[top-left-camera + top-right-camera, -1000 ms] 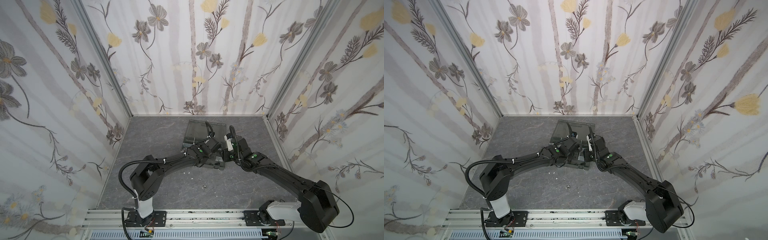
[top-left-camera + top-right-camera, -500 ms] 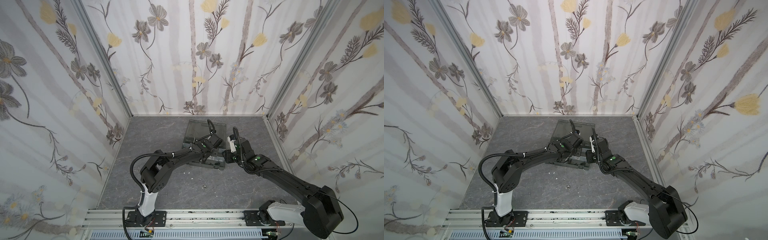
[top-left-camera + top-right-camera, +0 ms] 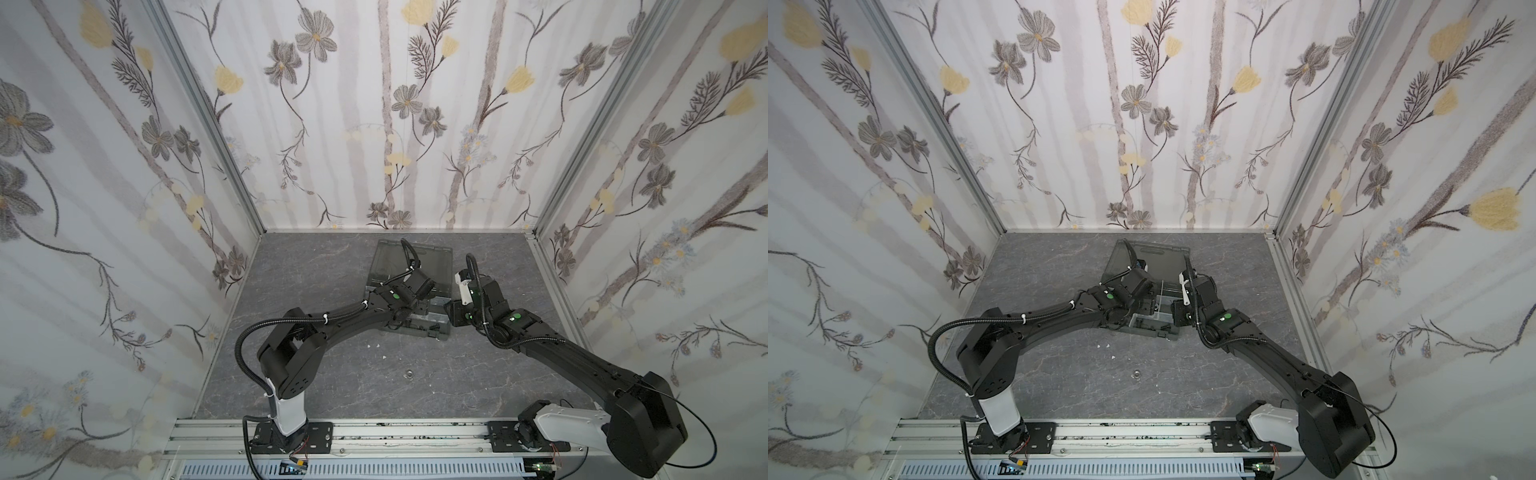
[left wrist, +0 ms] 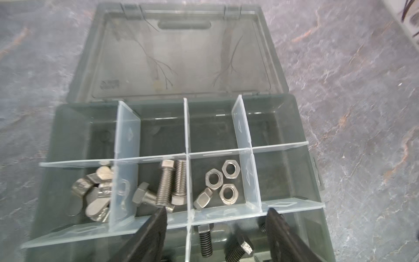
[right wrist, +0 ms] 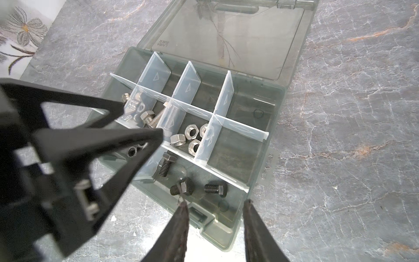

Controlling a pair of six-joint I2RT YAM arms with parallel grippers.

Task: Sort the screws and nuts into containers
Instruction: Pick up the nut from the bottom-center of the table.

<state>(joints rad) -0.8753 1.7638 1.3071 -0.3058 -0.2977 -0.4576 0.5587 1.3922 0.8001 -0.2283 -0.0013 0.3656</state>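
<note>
Opening since a second earlier, our left gripper [image 4: 216, 211] hung wide and empty over the compartments [image 4: 188, 127]. Our right gripper [image 5: 215, 203] stood parted, empty. We saw screws [image 4: 166, 181] and nuts [image 4: 214, 179] in neighbouring compartments.

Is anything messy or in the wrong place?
Yes. One small shiny piece, maybe a nut, lies alone on the table, outside the case where the others are sorted. A few white flecks lie near the case too.
</note>
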